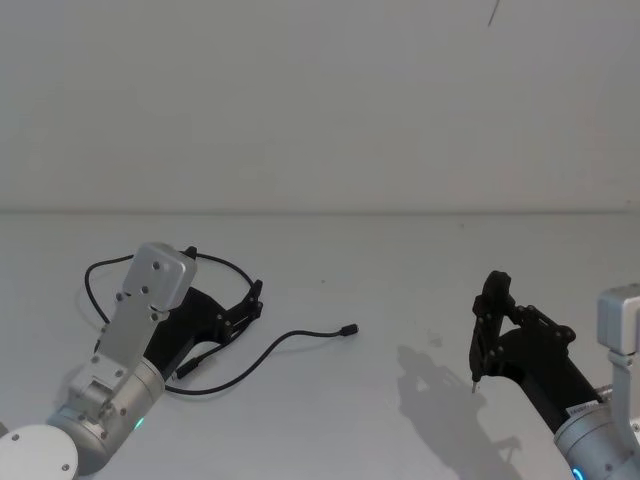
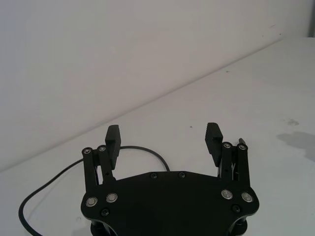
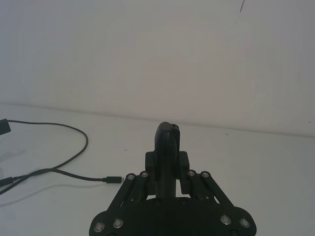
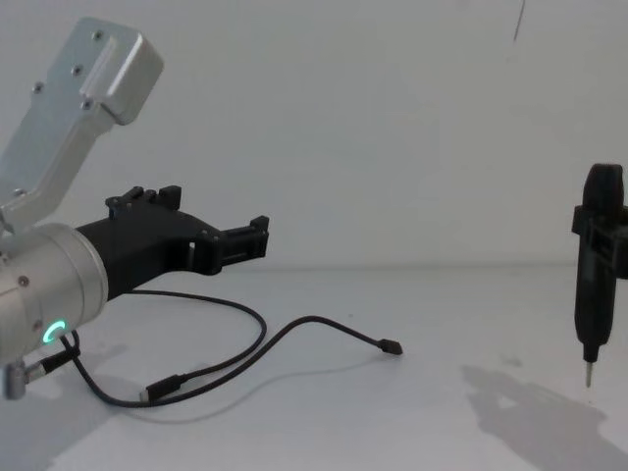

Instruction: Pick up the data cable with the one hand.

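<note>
Left gripper low over the left half of the white surface, jaws spread wide with nothing between them, joined to a fat silver cylinder with a green glowing ring. On the right side, well apart, right gripper clamped on a black pen-shaped tool, held upright, metal tip pointing down toward the surface.

Data cable slack on the surface, left of centre, no part lifted.

From the head view: one long loop curving round behind and beside the left gripper, fingertips out over the loop's near edge. Then a free stretch running right to a small end plug, beyond the fingertips.

From the chest view, height, unreadable from the head: left gripper clear above the data cable, not touching it, strands passing underneath. Second plug doubled back near the silver cylinder.

From the left wrist view: both fingers wide apart, with an arc of data cable on the surface just past one of them and dipping under the gripper body.

From the right wrist view: pen-shaped tool pinched between closed fingers. Farther off, data cable with its end plug turned toward the right gripper.
</note>
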